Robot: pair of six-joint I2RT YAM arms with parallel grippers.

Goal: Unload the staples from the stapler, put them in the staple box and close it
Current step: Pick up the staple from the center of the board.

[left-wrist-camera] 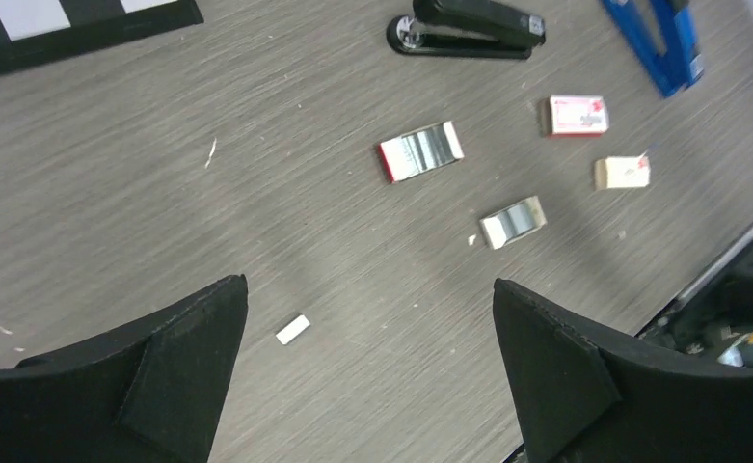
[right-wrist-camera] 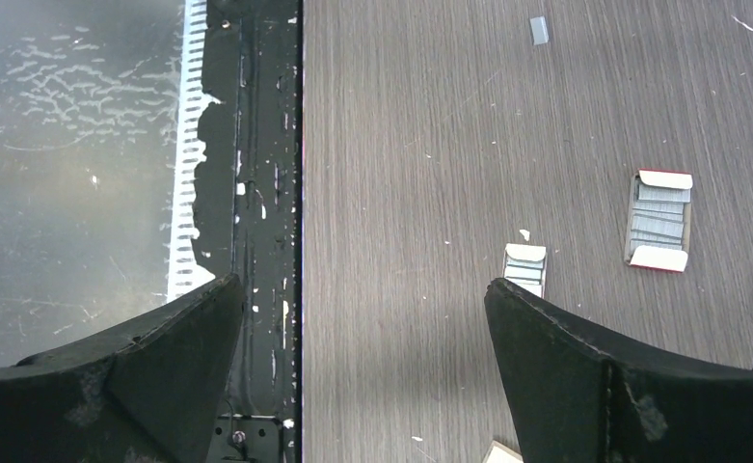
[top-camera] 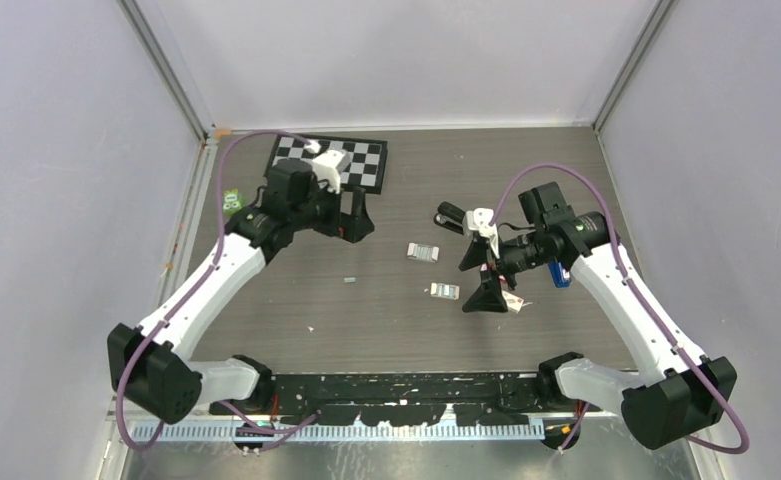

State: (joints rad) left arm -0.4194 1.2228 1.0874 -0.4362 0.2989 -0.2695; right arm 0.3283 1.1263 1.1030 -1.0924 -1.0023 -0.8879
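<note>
The black stapler lies shut on the table, at the top of the left wrist view. My left gripper hovers open to the stapler's left, with nothing between its fingers. My right gripper is open and empty too, just in front of the stapler, slanting down over the middle of the table. A short pale strip that looks like staples lies loose on the table between the arms.
Two open boxes of staples lie mid-table; two closed small boxes lie to their right. A blue tool lies by the right arm. A checkerboard sits at the back left. The black rail runs along the near edge.
</note>
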